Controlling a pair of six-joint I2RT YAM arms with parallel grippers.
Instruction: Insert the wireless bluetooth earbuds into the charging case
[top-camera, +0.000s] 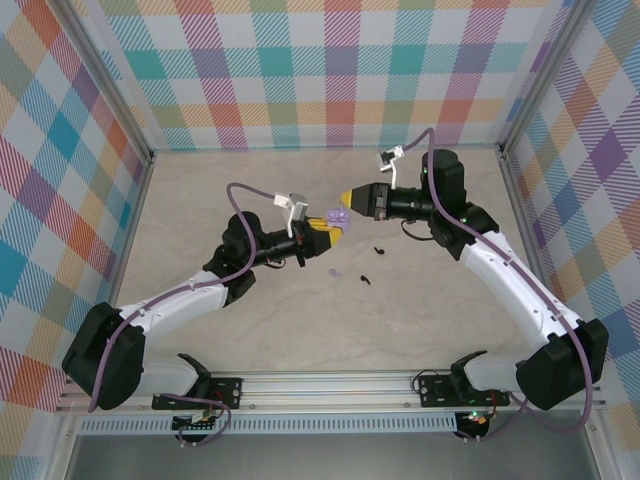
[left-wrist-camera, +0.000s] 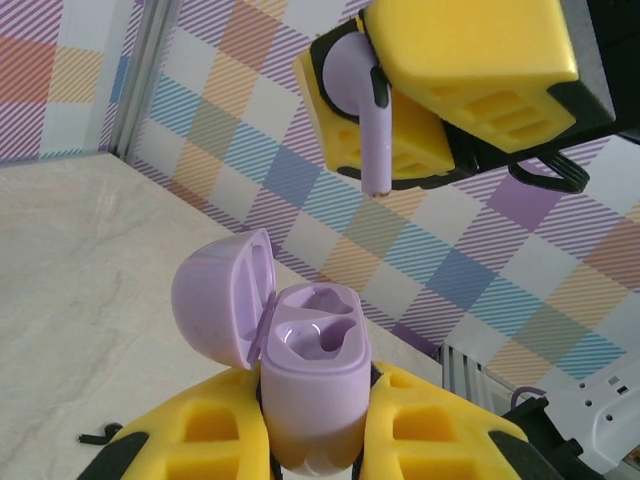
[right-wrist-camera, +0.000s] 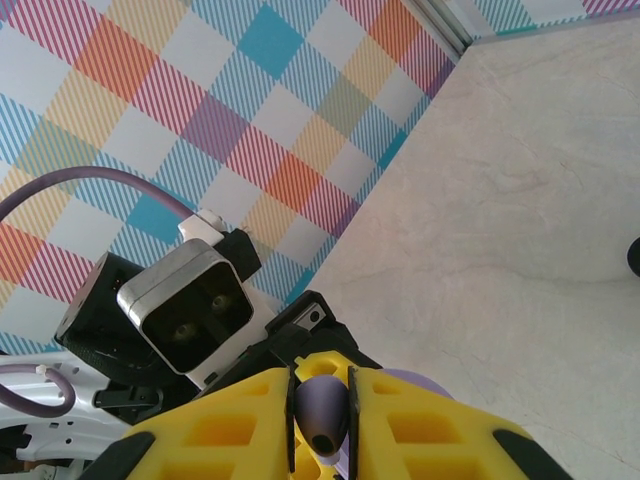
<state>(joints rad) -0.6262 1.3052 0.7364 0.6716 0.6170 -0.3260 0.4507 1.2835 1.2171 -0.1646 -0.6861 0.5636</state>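
R gripper (top-camera: 350, 197) is clamped on a lilac bud (left-wrist-camera: 368, 120). In L wrist view the bud's head sits betw. the yellow pads (left-wrist-camera: 470, 50) and its stem hangs free below them. In R wrist view the same bud is pinched in the slit betw. the two fingers.

L gripper (top-camera: 335, 233) is closed around the case (left-wrist-camera: 312, 385), held upright w/ the lid (left-wrist-camera: 225, 300) swung open to the left in L wrist view and both wells facing up. The bud hangs above the case, a bit to the right, not touching it. Betw. stem tip and wells there is just air, w/ plaid wall (left-wrist-camera: 250, 150) behind.

In top view both grippers meet tip to tip over mid table (top-camera: 250, 200). Loose on the table nearer the bases lie a 2nd lilac bud (top-camera: 335, 271), one black bud (top-camera: 378, 250) and another black bud (top-camera: 364, 279), all apart from the case and from each other.
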